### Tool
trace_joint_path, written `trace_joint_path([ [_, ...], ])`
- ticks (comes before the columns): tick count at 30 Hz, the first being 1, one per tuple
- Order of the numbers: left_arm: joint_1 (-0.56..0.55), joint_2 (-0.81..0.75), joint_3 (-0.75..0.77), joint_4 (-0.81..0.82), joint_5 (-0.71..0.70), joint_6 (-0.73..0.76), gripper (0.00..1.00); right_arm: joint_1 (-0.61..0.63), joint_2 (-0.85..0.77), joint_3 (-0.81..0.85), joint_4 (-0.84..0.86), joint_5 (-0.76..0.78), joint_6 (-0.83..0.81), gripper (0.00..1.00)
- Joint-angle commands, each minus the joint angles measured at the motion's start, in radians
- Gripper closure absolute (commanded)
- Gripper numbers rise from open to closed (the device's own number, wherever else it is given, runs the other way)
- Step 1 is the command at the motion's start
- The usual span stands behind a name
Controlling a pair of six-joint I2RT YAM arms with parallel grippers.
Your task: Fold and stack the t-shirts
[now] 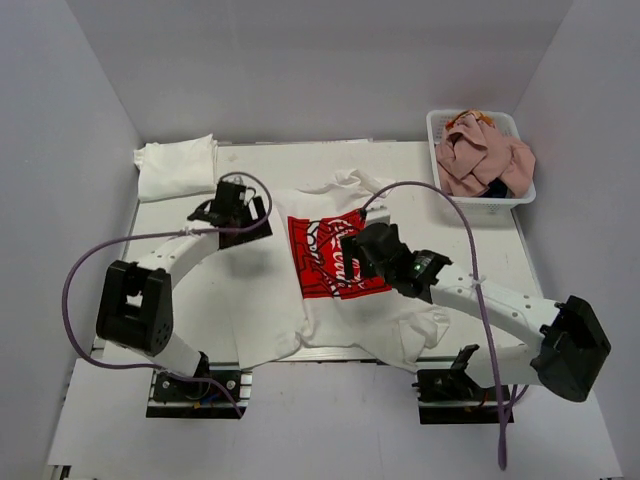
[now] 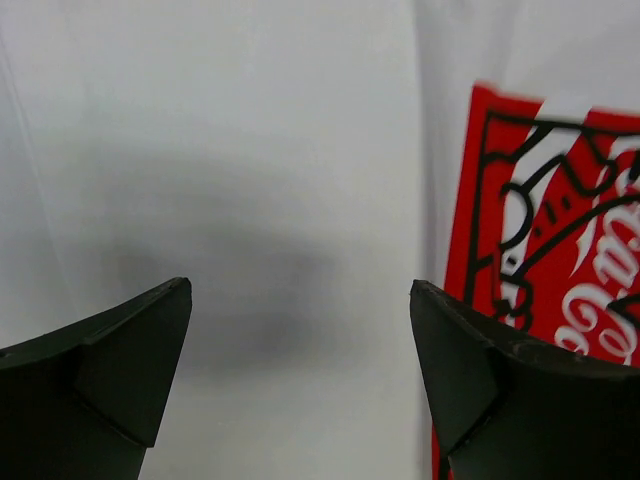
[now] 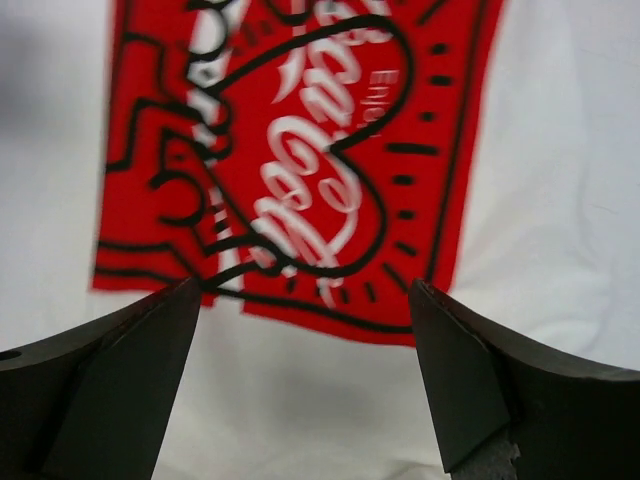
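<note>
Jaws stood wide on both arms, nothing held. The Coca-Cola shirt [image 1: 335, 322] lay spread at table centre, red print [image 1: 315, 262] up. The left gripper [image 2: 300, 290] hovered at the print's nine o'clock edge, the right gripper [image 3: 305, 290] above the print. For a clean fold, I judged, both should pinch matching edges and lift together. Folded white shirts [image 1: 177, 166] sat at ten o'clock, and a pink shirt [image 1: 480, 160] filled the basket [image 1: 490, 203] at two.

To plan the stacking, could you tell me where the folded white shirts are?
In the top view, the folded white shirts sit at the table's far left corner, beyond the left gripper.
</note>
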Motion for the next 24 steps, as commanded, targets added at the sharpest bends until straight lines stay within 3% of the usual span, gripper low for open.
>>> trace_joint_path([
  [1, -0.004, -0.073, -0.173, 0.099, 0.132, -0.067, 0.0, -0.115, 0.031, 0.032, 0.025, 0.089, 0.021, 0.1],
  [5, -0.004, -0.066, -0.2, 0.096, 0.164, -0.051, 0.0, -0.292, 0.106, 0.138, 0.062, -0.041, 0.018, 0.1],
  [10, -0.004, 0.008, -0.202, 0.096, 0.189, -0.036, 0.0, -0.432, 0.27, 0.313, 0.036, -0.084, 0.038, 0.1],
  [12, 0.011, 0.054, -0.203, 0.069, 0.147, -0.055, 0.0, -0.482, 0.368, 0.436, 0.009, -0.115, 0.047, 0.1],
  [15, 0.022, 0.137, -0.145, -0.101, -0.106, -0.125, 0.0, -0.512, 0.469, 0.553, -0.04, -0.129, 0.038, 0.1],
  [18, 0.045, 0.2, -0.086, -0.252, -0.274, -0.173, 0.0, -0.528, 0.479, 0.537, -0.064, -0.144, 0.015, 0.1],
  [24, 0.144, 0.306, 0.047, -0.316, -0.35, -0.185, 0.0, -0.535, 0.376, 0.283, -0.062, -0.241, 0.0, 0.1],
])
